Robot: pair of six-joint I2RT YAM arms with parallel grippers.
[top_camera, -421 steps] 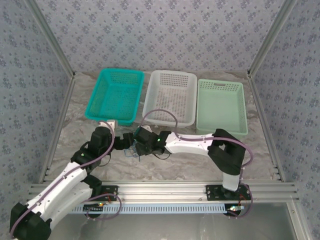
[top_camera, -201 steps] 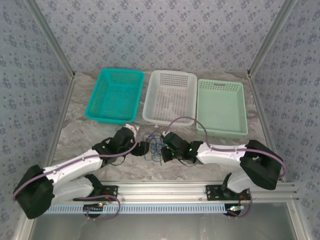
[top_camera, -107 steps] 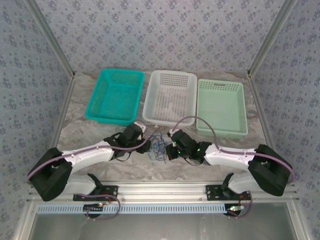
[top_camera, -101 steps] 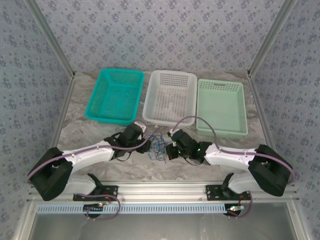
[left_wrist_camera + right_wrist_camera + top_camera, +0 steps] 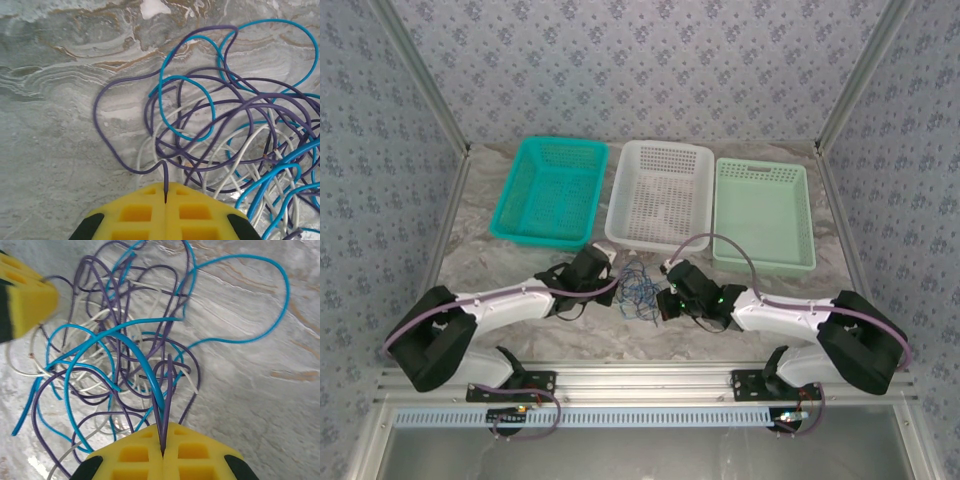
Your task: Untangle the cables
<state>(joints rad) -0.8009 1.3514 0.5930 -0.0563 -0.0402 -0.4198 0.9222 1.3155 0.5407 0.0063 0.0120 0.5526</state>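
Left gripper [image 5: 165,199], pair of yellow moulded-plastic fingers: closed flush, pinching the tip of a thin purple wire [image 5: 107,144] at the seam, bottom centre of the left wrist view; the wire loops up and left over bare table, then runs back into the heap at right.

Right gripper [image 5: 163,442], same yellow fingers: closed at bottom centre of the right wrist view, with a bright blue wire [image 5: 145,371] and a purple strand [image 5: 169,385] entering the seam side by side; whether both are truly clamped cannot be told.

Cables [image 5: 639,287], a loose knot of thin blue, purple and whitish wires: lying on the grey marble-patterned tabletop [image 5: 485,235] at the centre of the overhead view, between the two grippers; just below the white perforated plastic basket [image 5: 660,146]; teal perforated basket [image 5: 510,200] upper left; pale green basket [image 5: 760,163] upper right.

Step in hand, as judged: both holds taken, separation to follow.

Handling notes: draw the grippers apart slowly, low over the table, in opposite directions; watch for loops cinching rather than sliding; whitish wires thread through the purple loops and are the likely snag; a double hold on the right may drag the whole heap; if so, release and regrip a single free end.
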